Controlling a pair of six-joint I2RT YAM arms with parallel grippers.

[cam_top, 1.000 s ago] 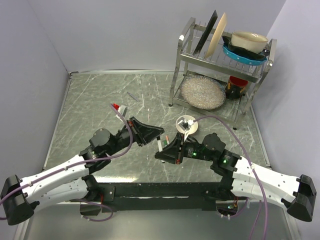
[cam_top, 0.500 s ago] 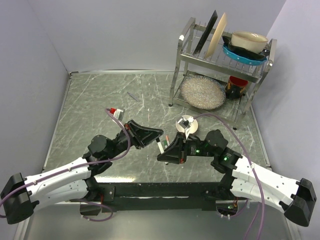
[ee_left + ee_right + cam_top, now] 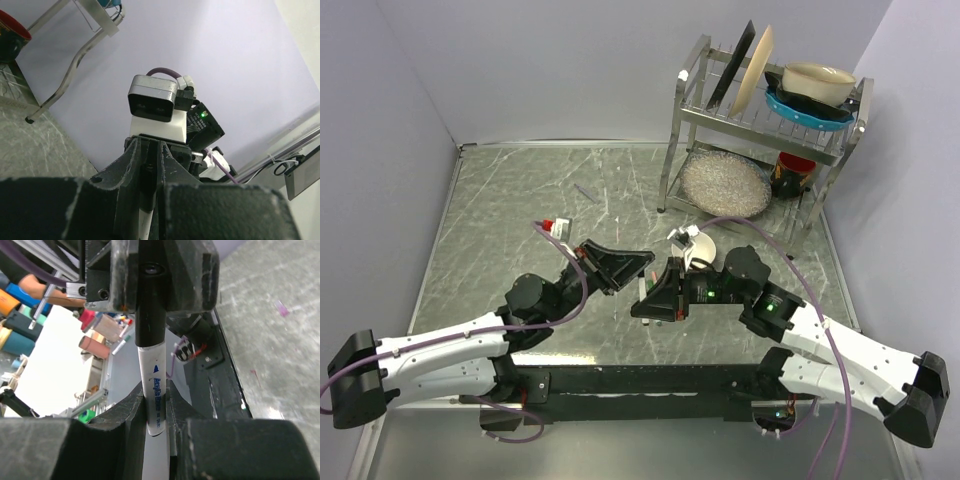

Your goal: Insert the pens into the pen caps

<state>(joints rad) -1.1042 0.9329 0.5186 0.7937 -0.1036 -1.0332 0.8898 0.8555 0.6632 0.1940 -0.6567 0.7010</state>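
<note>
The right gripper (image 3: pixel 156 407) pinches the pen (image 3: pixel 154 380) by its white barrel, and the left gripper (image 3: pixel 638 264) clamps what looks like the black cap (image 3: pixel 149 320). They meet nose to nose above the table (image 3: pixel 520 200) so pen and cap line up

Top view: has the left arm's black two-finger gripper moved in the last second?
Yes. The left gripper has edged slightly right, toward the steel wire dish rack, which has stayed put.
</note>
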